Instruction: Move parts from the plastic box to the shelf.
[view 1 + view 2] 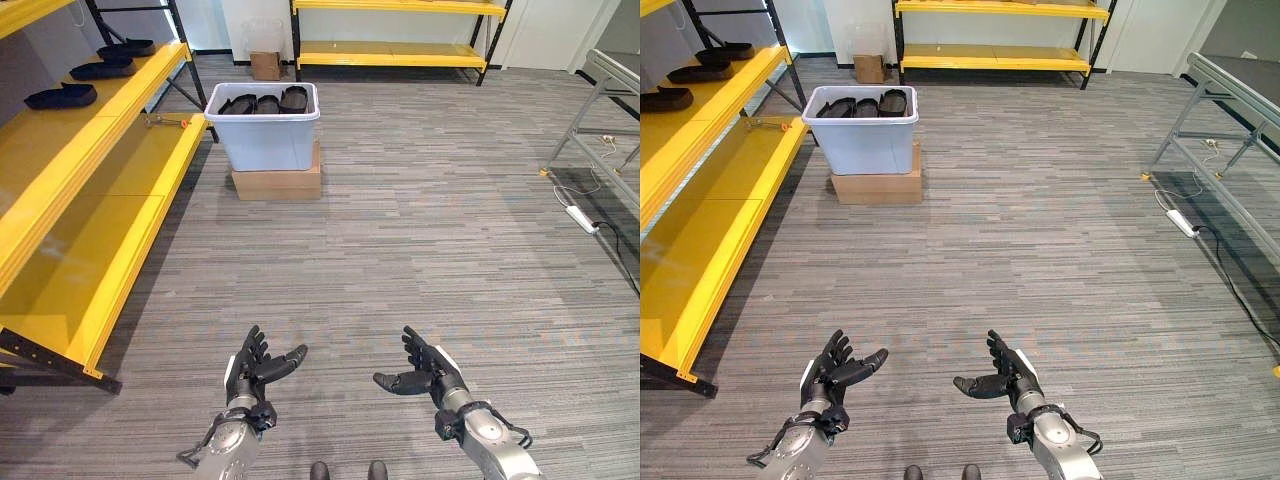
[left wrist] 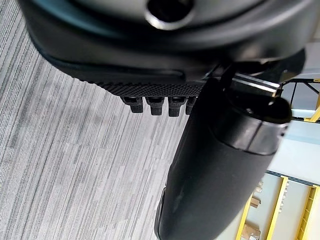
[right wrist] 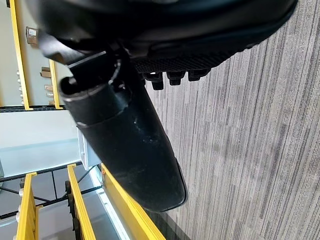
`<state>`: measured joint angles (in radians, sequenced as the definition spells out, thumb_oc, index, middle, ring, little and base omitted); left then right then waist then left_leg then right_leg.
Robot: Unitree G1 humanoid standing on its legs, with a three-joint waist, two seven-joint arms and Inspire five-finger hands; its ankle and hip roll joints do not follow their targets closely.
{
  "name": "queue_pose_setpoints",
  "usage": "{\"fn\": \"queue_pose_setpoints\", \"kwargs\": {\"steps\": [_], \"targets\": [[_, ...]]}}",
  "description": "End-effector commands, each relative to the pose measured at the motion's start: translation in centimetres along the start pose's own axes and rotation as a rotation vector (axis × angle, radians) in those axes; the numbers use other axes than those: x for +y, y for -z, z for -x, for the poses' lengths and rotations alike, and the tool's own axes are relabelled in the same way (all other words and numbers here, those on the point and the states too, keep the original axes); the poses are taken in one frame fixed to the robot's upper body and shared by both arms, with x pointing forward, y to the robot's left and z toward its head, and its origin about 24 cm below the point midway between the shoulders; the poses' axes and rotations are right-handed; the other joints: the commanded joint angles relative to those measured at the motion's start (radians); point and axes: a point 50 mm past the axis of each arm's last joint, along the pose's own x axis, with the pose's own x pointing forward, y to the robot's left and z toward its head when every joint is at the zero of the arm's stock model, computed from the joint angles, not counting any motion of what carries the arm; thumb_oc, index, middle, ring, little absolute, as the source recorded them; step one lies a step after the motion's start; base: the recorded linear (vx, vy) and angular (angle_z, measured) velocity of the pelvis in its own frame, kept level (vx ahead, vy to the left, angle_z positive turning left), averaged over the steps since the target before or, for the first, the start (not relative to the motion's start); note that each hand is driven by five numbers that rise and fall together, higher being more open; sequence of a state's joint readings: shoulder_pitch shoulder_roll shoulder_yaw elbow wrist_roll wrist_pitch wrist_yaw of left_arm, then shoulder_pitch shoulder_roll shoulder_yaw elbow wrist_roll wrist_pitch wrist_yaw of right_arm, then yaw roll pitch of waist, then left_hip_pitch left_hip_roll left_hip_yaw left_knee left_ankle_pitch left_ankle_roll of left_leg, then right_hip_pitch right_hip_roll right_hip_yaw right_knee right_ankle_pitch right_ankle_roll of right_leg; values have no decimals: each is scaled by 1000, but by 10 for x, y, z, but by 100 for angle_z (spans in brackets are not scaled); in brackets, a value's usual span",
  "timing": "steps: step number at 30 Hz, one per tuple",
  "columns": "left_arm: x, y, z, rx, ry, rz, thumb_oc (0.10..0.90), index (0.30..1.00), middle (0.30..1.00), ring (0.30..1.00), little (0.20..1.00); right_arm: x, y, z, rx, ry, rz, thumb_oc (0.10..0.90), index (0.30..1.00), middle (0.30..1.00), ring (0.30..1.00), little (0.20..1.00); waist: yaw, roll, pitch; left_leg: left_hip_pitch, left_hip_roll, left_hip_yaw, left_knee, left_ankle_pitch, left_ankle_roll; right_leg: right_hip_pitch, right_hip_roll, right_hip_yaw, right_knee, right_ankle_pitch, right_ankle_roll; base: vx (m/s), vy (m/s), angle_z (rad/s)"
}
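Note:
A pale plastic box [image 1: 262,128] stands on a cardboard carton far ahead, with several black parts [image 1: 266,103] lying in it. More black parts [image 1: 62,96] rest on the middle board of the yellow shelf [image 1: 90,180] along the left. My left hand [image 1: 254,369] and right hand [image 1: 425,373] hover high above the grey floor near me, both open and holding nothing, fingers spread and thumbs turned inward. Each sits well short of the box.
A second yellow shelf [image 1: 395,50] runs along the far wall, with a small cardboard box [image 1: 265,65] on the floor beside it. A grey metal frame [image 1: 600,110] stands at the right, with a white power strip [image 1: 581,218] and cable on the floor by it.

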<state>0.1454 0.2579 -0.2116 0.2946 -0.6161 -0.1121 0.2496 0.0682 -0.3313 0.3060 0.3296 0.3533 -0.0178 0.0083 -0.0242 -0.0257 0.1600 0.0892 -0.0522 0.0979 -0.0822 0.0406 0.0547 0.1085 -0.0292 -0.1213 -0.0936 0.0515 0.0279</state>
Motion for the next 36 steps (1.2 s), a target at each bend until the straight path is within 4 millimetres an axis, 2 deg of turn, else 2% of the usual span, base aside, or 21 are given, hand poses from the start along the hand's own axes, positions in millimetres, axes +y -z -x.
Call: {"fn": "queue_pose_setpoints", "kwargs": {"steps": [1, 12, 17, 24, 27, 36], "targets": [[-21, -40, -9, -204, 117, 8, 900, 1000, 1000, 1000, 1000, 7, -62, -11, -282, -57, 64, 900, 1000, 1000, 1000, 1000, 6, -25, -40, 46, 57, 14, -5, -80, -42, 8, -37, 0, 6, -3, 54, 0, 0, 0], [-24, -36, -10, -171, 137, 17, 900, 1000, 1000, 1000, 1000, 8, -63, -12, -286, -55, 52, 900, 1000, 1000, 1000, 1000, 4, -23, -40, 45, 55, 14, -5, -81, -41, 6, -38, 3, 6, -2, 56, 0, 0, 0], [-30, -35, -8, -144, 200, 114, 900, 1000, 1000, 1000, 1000, 7, -64, -12, -282, -59, 46, 900, 1000, 1000, 1000, 1000, 3, -22, -40, 46, 55, 16, -5, -81, -40, 5, -39, 2, 6, -1, 56, 0, 0, 0], [-31, -35, -9, -136, 211, 113, 900, 1000, 1000, 1000, 1000, 6, -63, -13, -278, -57, 37, 900, 1000, 1000, 1000, 1000, 2, -22, -39, 48, 54, 16, -5, -82, -38, 8, -40, 2, 6, -1, 56, 1, 6, 0], [-36, -39, -7, -148, 289, 152, 900, 1000, 1000, 1000, 1000, 5, -64, -12, -280, -56, 50, 900, 1000, 1000, 1000, 1000, 0, -21, -40, 50, 52, 17, -5, -84, -36, 9, -42, 1, 6, -1, 57, 8, 46, 0], [-34, -44, -8, -166, 294, 141, 900, 1000, 1000, 1000, 1000, 3, -67, -11, -292, -49, 60, 900, 1000, 1000, 1000, 1000, 0, -22, -41, 52, 45, 17, -5, -88, -29, 11, -48, 6, 6, 3, 62, 9, 35, 0]]}}
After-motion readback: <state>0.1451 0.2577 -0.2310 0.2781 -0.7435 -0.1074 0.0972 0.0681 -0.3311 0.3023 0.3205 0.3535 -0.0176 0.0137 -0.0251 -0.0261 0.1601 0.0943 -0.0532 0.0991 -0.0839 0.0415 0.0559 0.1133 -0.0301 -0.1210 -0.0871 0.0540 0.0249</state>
